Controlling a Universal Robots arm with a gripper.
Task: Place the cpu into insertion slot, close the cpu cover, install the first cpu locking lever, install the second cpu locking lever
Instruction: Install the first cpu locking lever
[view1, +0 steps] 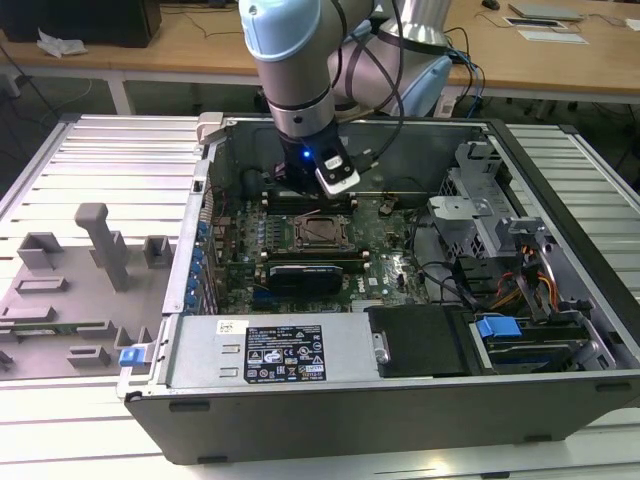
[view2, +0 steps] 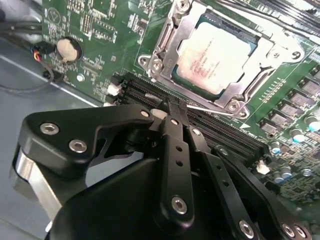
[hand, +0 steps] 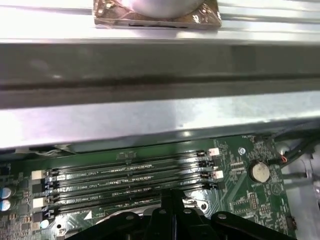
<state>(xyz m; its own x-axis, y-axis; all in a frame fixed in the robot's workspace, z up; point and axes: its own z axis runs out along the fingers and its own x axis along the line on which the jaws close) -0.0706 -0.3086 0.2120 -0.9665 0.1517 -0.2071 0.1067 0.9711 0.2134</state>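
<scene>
At the centre of the exterior view the arm reaches down into the open computer case (view1: 400, 420), and the gripper (view2: 172, 106) hangs low over the motherboard (view2: 100, 30), just beside the socket. Its two fingers are pressed together with nothing between them; in both wrist views the tips make one narrow black point above the memory slots (hand: 130, 175). The cpu (view2: 215, 55) lies flat in the insertion slot (view2: 227, 30), and the cpu cover (view2: 167, 47) appears to be down over it, with the grey face of the chip showing through the window. A thin bright locking lever (view2: 210, 109) runs along the side of the cover nearest to the fingertips, between the cover and the memory slots. Whether it is hooked under its catch, I cannot tell. I judge that the work in hand is one of the levers, and that the closed tips serve as a pushing tool. To do it well, the tips should meet the rod itself, not the cover and not the latches of the memory slots, which are very near. The push should go downward and then sideways under the hook, slowly, because the rod is probably springy and may slip off a narrow tip and strike the board.
</scene>
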